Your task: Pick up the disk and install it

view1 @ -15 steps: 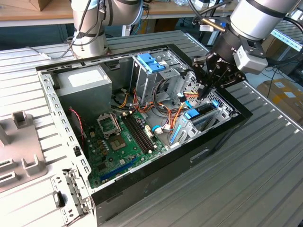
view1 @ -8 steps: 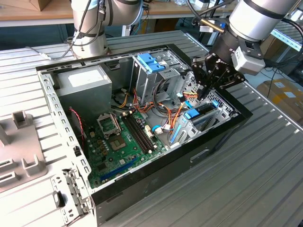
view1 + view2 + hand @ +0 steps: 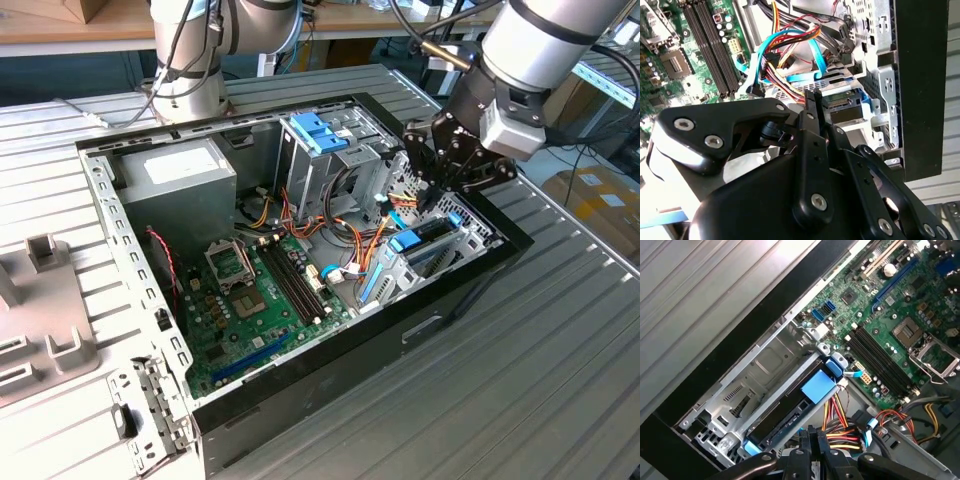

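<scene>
**Disk sits in its bay; claw closed above it**

You have the gripper (image 3: 437, 192) low over the drive bay at the front corner of the open computer case (image 3: 480, 262), on the exterior view's right. In both wrist views its fingers (image 3: 812, 440) are nearly together, most likely with something thin held between them.

The disk (image 3: 785, 412) lies on edge in the metal drive cage (image 3: 765, 365), between the cage wall and the bundle of coloured cables (image 3: 840, 427). Its blue plastic rails show at either end, and a blue tab (image 3: 817, 388) sits on its upper edge. In the exterior view the same blue tab (image 3: 408, 240) shows just beside the gripper, near the case's front wall.

By my reading, the pick-up is finished and you are in the install step, at or near its end: the disk appears lowered into the slot, though you cannot see from here whether it is fully seated or latched.

The next move calls for care with clearance. The cables crowd close to the fingertips, the cage walls are tight on both sides, and the motherboard (image 3: 890, 325) lies just past the cage.
</scene>
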Controlling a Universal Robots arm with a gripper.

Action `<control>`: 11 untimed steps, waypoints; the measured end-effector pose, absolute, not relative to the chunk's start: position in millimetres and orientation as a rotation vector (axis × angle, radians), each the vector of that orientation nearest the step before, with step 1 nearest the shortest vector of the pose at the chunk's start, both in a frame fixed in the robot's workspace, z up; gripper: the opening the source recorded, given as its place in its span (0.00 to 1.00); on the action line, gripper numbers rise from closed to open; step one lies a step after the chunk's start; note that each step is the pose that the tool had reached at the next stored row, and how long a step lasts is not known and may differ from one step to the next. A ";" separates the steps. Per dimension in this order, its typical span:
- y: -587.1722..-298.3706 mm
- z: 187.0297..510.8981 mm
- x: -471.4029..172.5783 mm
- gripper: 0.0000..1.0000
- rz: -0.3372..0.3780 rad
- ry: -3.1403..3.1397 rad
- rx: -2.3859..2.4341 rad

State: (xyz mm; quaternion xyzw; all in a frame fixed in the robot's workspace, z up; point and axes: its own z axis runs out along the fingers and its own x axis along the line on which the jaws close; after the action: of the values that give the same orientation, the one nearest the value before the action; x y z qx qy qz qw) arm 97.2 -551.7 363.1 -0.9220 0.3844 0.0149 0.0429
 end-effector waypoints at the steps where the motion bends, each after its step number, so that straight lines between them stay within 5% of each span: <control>1: -551.7 362.8 97.2 0.17 0.045 1.194 -2.812; 11: -551.7 361.2 97.2 0.17 0.036 1.372 -2.728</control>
State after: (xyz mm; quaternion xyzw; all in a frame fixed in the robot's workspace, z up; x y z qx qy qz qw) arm 97.2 -551.7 361.2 -0.8925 0.4488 0.0118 0.0439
